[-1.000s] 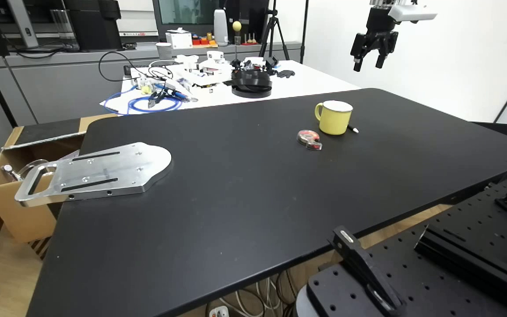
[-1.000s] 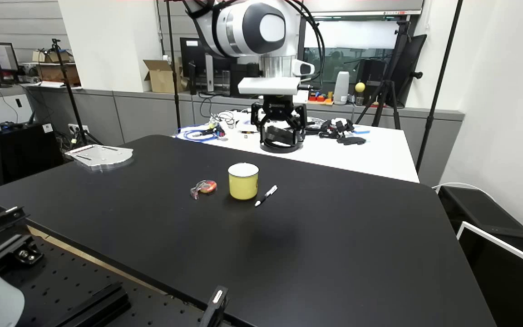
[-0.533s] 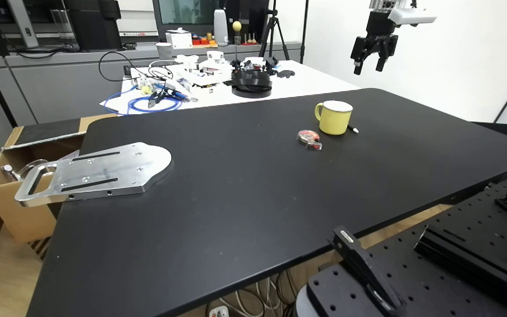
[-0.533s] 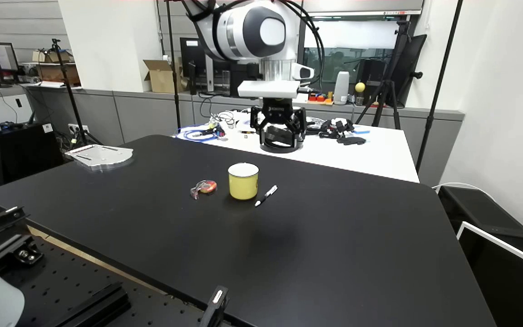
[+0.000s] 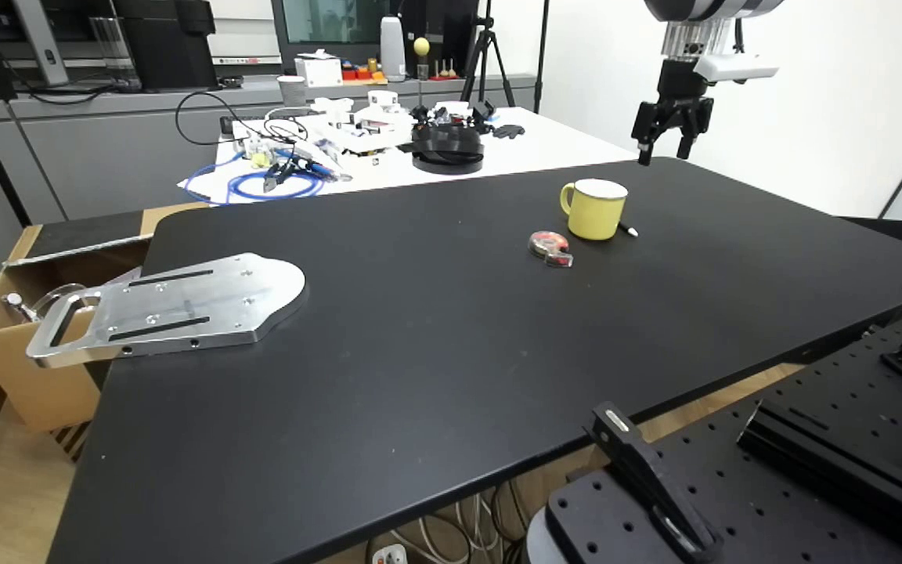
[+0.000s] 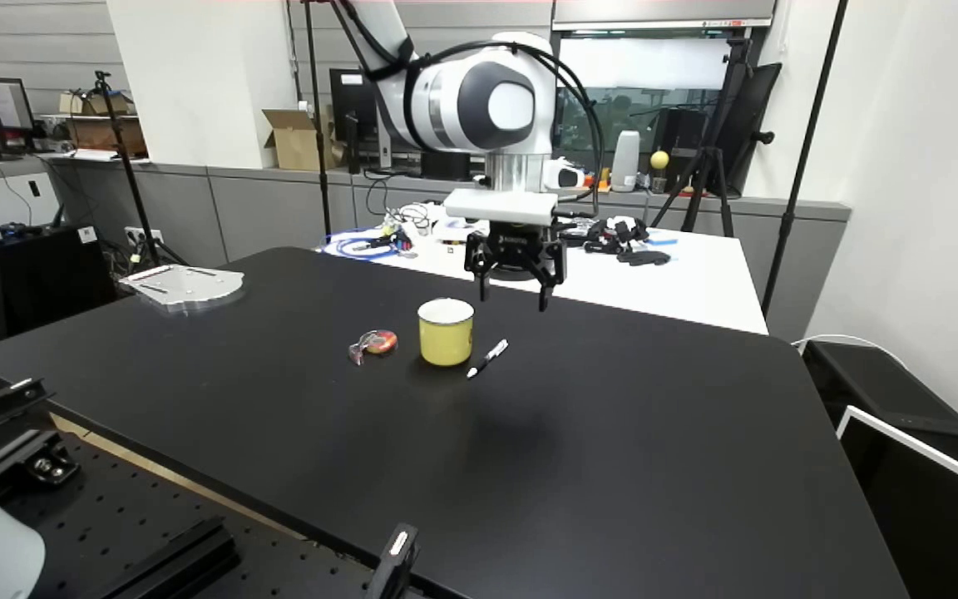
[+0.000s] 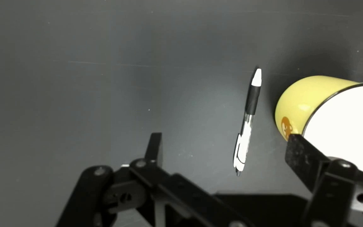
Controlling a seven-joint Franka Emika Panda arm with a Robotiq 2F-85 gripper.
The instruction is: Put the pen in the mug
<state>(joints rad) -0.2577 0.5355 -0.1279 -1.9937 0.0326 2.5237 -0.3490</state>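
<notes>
I've got the gripper (image 6: pixel 514 300) in the air above the blk tbl (image 6: pixel 654 457), fingers (image 7: pixel 154 147) spread well apart. In wrist view I see the b/w pen (image 7: pixel 248 121) flat on the tbl, just beside the upright yellow mug (image 6: pixel 446 343), small gap btwn them. One finger overlaps the mug there. In both exterior views a small red-and-clear item (image 6: pixel 378 342) sits near the mug, opp side from pen.

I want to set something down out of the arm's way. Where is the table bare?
Between the metal plate and the tape; and between the pen and the table edge by the black box. It is crowded around the mug: tape on one side, pen on the other, open gripper hanging nearby.
</notes>
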